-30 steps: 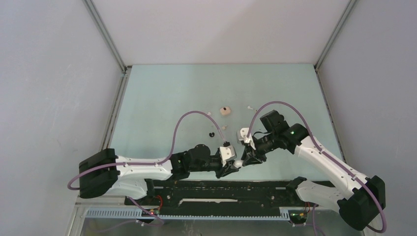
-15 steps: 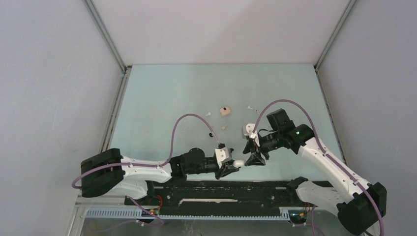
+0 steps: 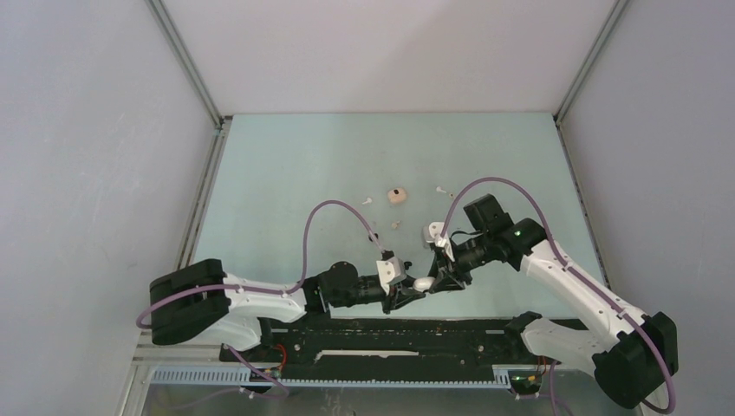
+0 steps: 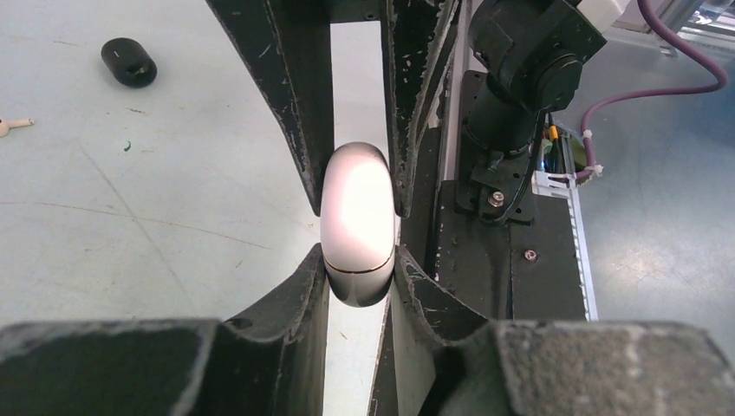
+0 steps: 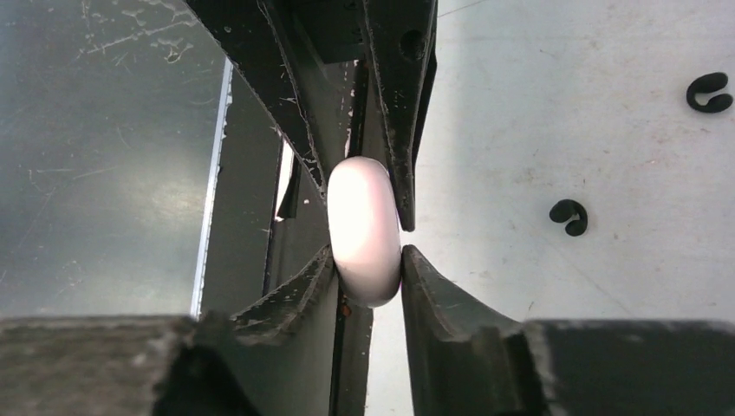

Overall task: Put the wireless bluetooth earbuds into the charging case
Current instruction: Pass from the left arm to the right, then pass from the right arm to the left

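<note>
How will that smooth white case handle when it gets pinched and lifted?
The white case looks glossy and rounded, so it is probably slippery. It shows no dent where the left gripper and right gripper pinch it, so likely rigid. Set down, it might roll.

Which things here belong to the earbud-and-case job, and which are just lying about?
Job: glossy white pebble-shaped plastic case, clamped between the left fingers and right fingers; two black C-shaped clip-on earbuds.
Lying about: small loose white stemmed pieces.
</note>
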You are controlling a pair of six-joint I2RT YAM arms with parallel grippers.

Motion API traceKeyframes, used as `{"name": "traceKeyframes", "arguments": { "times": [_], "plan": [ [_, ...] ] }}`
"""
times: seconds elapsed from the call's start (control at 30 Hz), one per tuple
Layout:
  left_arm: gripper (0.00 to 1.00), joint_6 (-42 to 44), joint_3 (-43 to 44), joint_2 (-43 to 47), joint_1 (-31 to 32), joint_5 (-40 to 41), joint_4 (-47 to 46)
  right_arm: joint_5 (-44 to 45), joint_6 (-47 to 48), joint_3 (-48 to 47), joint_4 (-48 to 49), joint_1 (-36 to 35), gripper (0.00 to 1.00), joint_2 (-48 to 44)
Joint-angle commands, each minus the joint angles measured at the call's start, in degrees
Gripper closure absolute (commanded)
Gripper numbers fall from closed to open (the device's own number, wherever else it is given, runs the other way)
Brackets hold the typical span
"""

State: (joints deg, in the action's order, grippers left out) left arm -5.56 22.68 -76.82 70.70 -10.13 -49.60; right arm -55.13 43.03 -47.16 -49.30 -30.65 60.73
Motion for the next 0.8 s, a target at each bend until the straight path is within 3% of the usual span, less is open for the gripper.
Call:
{"name": "traceKeyframes", "arguments": {
  "times": [0.0, 0.17, 0.27, 0.53, 0.77],
  "plan": [
    [0.91, -0.3, 0.5, -0.75, 0.41, 0.59, -4.25, 0.02, 1.45, -0.12, 0.86, -0.6, 0.74, -0.03],
    [0.63, -0.5, 0.38, -0.55, 0.41, 3.33, -2.15, 1.82, 3.72, -0.12, -0.27, -0.57, 0.85, -1.18],
    [0.58, -0.63, -0.64, -0.03, 0.41, 3.81, -3.39, 2.28, 4.21, -0.05, -0.52, -0.63, 0.85, -1.03],
    [0.61, 0.02, -0.46, -0.23, 0.41, 1.47, -3.57, 3.94, 4.61, -0.09, -0.71, -1.87, 0.85, -0.35],
    [0.81, 0.35, 0.08, -0.73, 0.41, 0.26, -3.15, 4.0, 4.46, -0.05, -0.73, -2.1, 0.84, -0.51]
  ]
}}
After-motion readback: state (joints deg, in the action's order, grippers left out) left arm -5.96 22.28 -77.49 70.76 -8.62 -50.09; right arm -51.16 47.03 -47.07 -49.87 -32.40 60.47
